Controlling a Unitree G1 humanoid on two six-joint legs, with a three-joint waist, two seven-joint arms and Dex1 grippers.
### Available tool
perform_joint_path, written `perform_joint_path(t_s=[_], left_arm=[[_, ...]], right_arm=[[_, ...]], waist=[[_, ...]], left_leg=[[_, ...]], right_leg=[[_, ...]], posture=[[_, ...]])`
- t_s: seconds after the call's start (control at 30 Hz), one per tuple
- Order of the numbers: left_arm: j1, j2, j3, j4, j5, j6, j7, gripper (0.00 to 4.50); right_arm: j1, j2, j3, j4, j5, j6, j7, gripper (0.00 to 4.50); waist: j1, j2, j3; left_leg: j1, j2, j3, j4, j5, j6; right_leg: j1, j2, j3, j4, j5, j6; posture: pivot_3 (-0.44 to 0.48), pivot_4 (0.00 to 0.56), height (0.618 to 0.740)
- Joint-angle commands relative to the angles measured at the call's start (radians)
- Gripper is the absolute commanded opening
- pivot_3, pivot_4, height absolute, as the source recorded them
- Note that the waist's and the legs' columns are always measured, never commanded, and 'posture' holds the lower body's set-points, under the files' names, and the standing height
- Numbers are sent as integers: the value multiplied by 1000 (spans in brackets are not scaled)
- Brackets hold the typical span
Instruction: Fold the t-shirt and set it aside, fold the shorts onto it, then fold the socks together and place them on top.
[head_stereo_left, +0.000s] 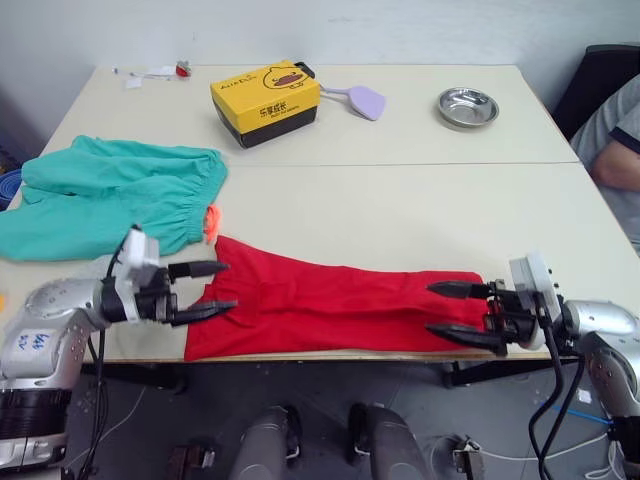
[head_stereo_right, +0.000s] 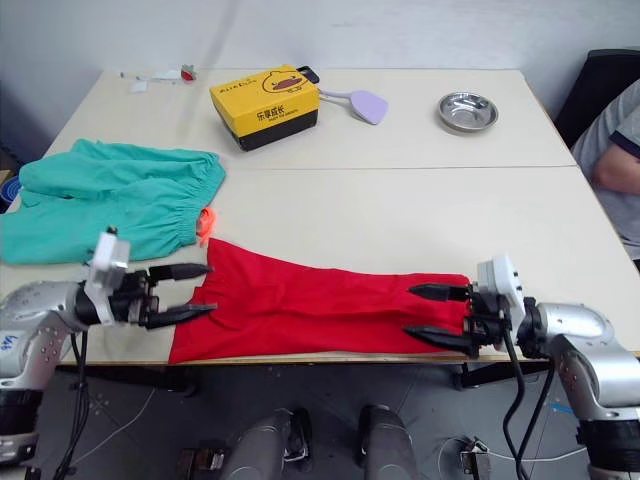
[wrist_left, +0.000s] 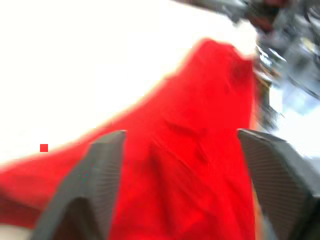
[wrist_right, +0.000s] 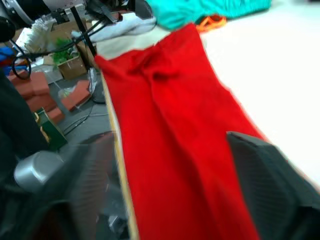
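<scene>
The bright red cloth t-shirt (head_stereo_left: 335, 305), folded into a long strip, lies along the lower centre. The left gripper (head_stereo_left: 205, 288) and right gripper (head_stereo_left: 452, 310) gape wide at its ends, holding nothing. Risk: a shallow pinch catches only one layer, undoing the fold.

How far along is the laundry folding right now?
The shirt already lies folded into a long strip along the table's front edge. In hand: the left tool and right tool sit open at its two ends. Left: finishing that fold, then the shorts, still spread out, and the socks.
</scene>
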Motion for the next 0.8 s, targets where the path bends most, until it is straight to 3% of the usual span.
perform_joint_path(t_s=[0.03,0.2,0.27,0.63,0.8], left_arm=[[-70,-53,-70,23,83,-20,97,2454],[-153,-115,-171,100,215,-81,160,682],[-165,-121,-220,141,276,-136,154,49],[-147,-121,-298,172,347,-236,64,17],[-116,-118,-299,133,277,-252,-60,17]], right_arm=[[-90,24,72,17,-110,-40,-66,2091],[-221,85,167,101,-233,-86,-124,184],[-254,106,224,135,-301,-127,-133,0],[-187,117,298,183,-425,-206,-142,0],[-169,132,294,235,-460,-223,-195,0]], waist=[[0,0,0],[-1,0,0],[-6,0,0],[-4,-1,0],[-5,-1,0]], left_leg=[[0,0,0,0,0,0],[-6,-1,2,0,3,-5],[-6,0,3,1,6,-1],[-6,0,4,3,3,-3],[-6,0,3,3,3,-3]], right_leg=[[0,0,0,0,0,0],[-5,1,0,0,0,0],[-6,3,0,0,0,0],[-5,2,0,1,1,1],[-5,2,0,1,1,1]], posture=[[0,150,740],[0,150,740],[0,150,740],[0,150,740],[0,150,740]])
